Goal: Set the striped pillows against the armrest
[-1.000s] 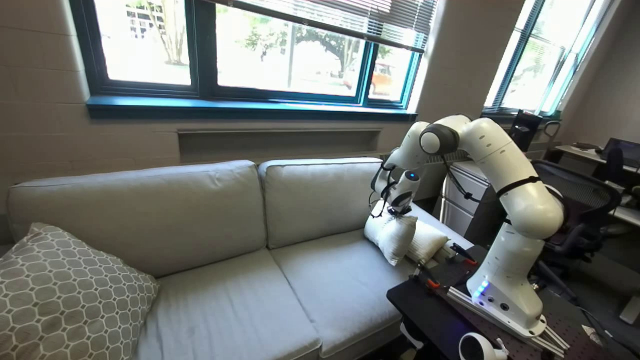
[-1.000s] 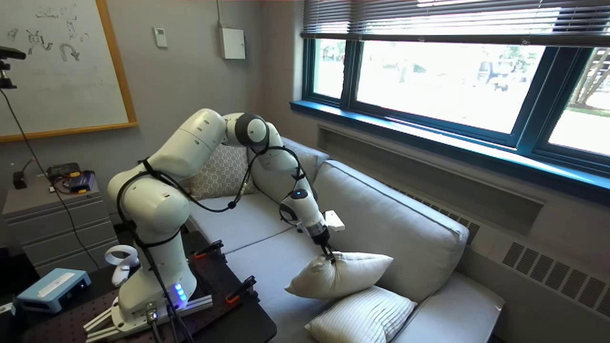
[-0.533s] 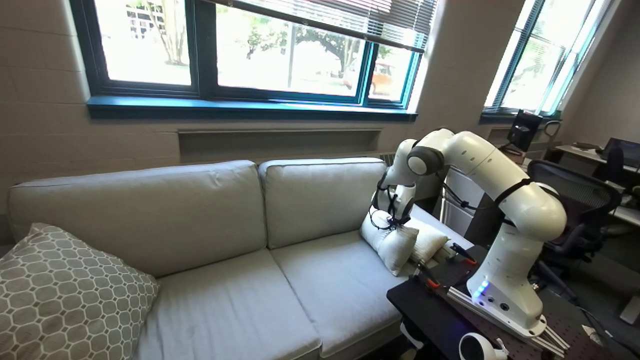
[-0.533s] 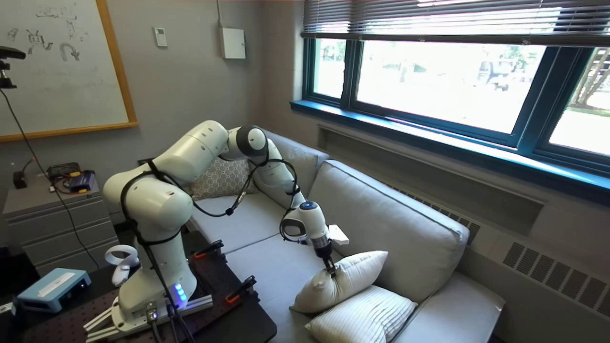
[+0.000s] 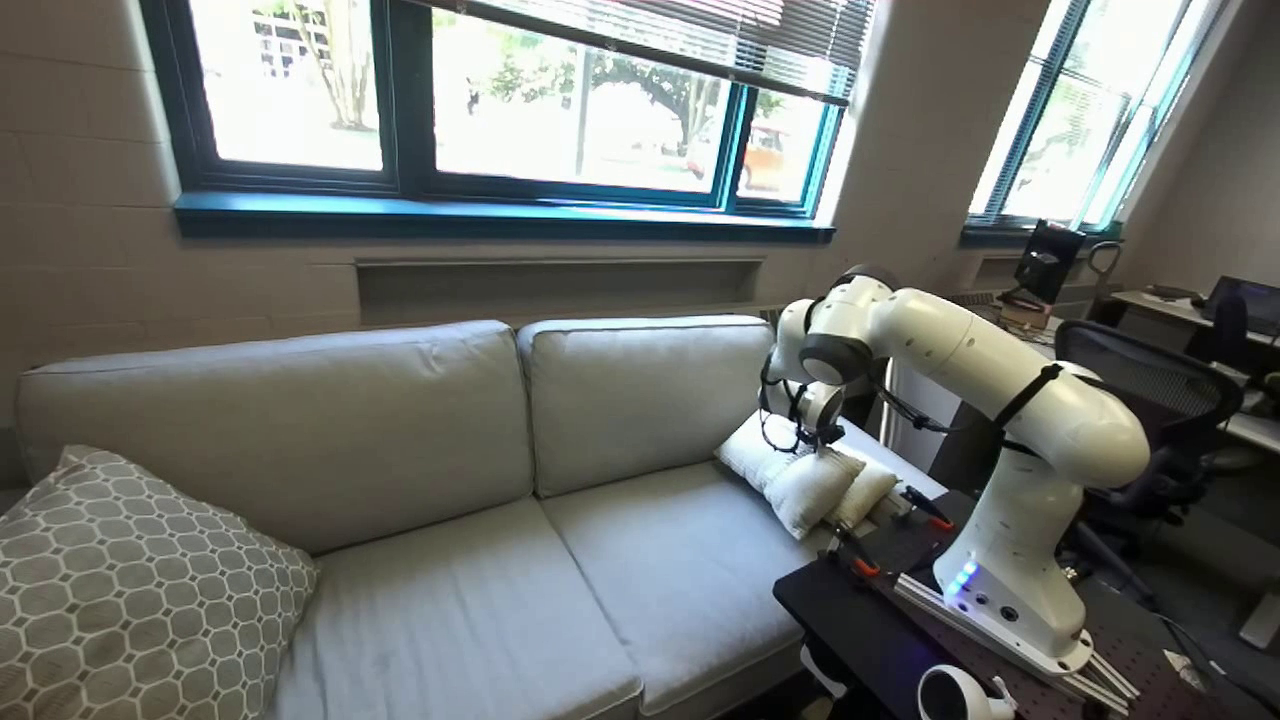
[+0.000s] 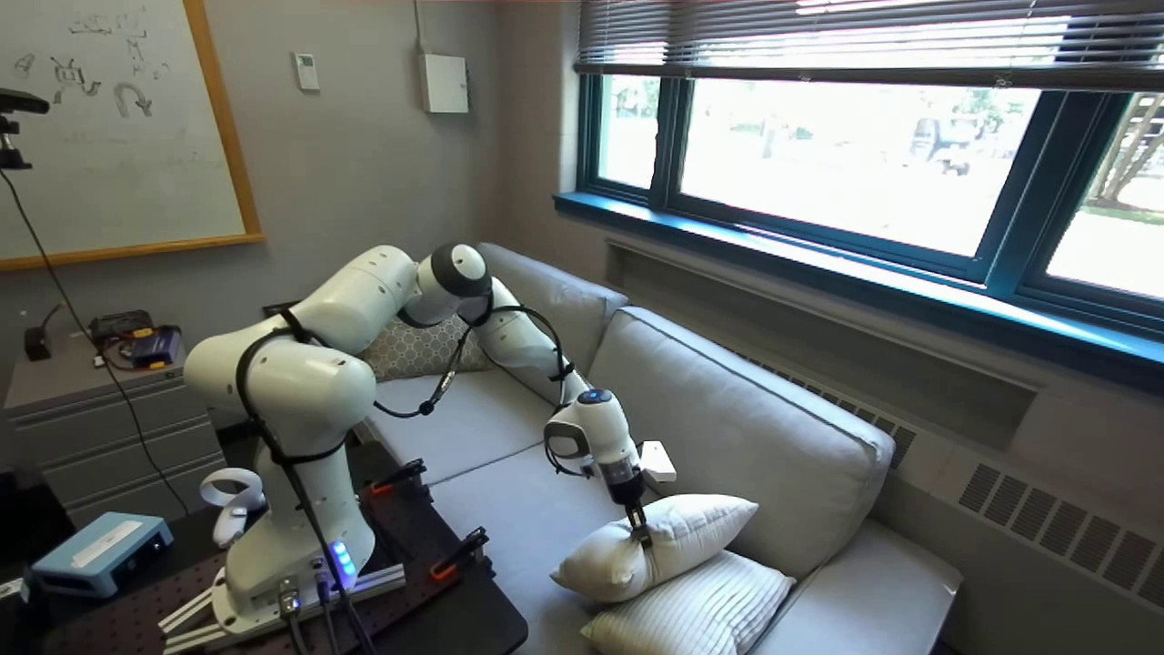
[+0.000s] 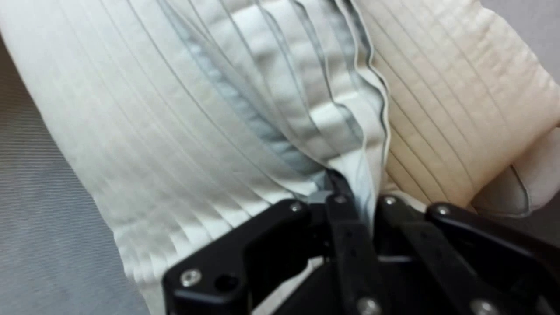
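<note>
- You are probably working on the last placement: the lower striped pillow is counting as roughly done, while the held striped pillow is awaiting its release.
- Right beside the armrest, the lower striped pillow is lying closer to flat than upright, one edge facing it; whether the two are actually touching, you are not seeing clearly enough to tell.
- On the side of that pillow away from the armrest, the held striped pillow is sitting higher and tilted, partly overlapping its partner; you are only guessing at how much it is resting there.
- Your fingers are standing narrow, pinching a fold near the middle of the held striped pillow.
- What you are likely facing next is letting it go right where it is; neither pillow is leaning upright against the armrest, so you may be needing a final nudge.
- In looks, the held striped pillow is showing off-white cloth with fine parallel pleats, bunching and rippling toward the pinch while both ends are puffing out.
- The lower striped pillow is showing the same pleats, running straighter, and in the wrist view its cloth is looking a warmer cream.
</note>
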Controlling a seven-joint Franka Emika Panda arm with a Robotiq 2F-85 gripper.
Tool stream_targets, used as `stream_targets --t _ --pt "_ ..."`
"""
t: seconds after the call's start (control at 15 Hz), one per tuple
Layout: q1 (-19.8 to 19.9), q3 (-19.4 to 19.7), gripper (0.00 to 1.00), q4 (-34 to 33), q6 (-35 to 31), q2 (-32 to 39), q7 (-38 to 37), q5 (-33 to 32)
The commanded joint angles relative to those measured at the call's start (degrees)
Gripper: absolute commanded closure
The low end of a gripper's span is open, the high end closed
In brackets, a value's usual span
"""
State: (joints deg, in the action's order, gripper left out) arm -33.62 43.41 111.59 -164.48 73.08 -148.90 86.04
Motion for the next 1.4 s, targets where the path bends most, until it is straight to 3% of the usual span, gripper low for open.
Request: stream_targets --t 0.0,0.13,0.4,0.47,0.53,0.67,0.8,0.87,0.93,1.0,1.07,1.13,1.33 --pt "0.6 0.8 0.68 -0.7 1.8 4.4 0.0 3.0" --pt "1.0 0.4 0.63 -0.6 2.4 5.4 0.0 3.3" --pt "0.6 0.7 0.32 0.1 2.7 6.1 0.0 3.6" --pt "7.0 -5.4 0.25 0.4 -5.1 -0.2 0.0 -2.9" --pt "0.2 0.5 0.16 0.5 1.5 5.8 -0.2 3.0" --pt "0.3 0.2 0.03 1.2 0.6 4.5 -0.1 3.4" --pt "-0.6 0.6 0.00 2.5 -0.1 3.4 -0.1 4.0" --pt "5.5 -5.2 0.00 3.1 -8.0 -2.9 0.0 -1.8" --pt "-1.3 0.6 0.00 3.5 -2.1 2.4 -0.2 4.0" --pt "-1.3 0.0 0.00 4.4 -3.4 0.8 -0.2 4.1" --pt "5.1 -5.7 0.00 4.6 -11.0 -5.6 -0.1 -1.6" --pt "-2.1 0.0 0.00 5.5 -5.3 -1.2 -0.3 3.9" --pt "-3.8 0.2 0.00 6.6 -6.8 -4.7 -0.2 4.2"
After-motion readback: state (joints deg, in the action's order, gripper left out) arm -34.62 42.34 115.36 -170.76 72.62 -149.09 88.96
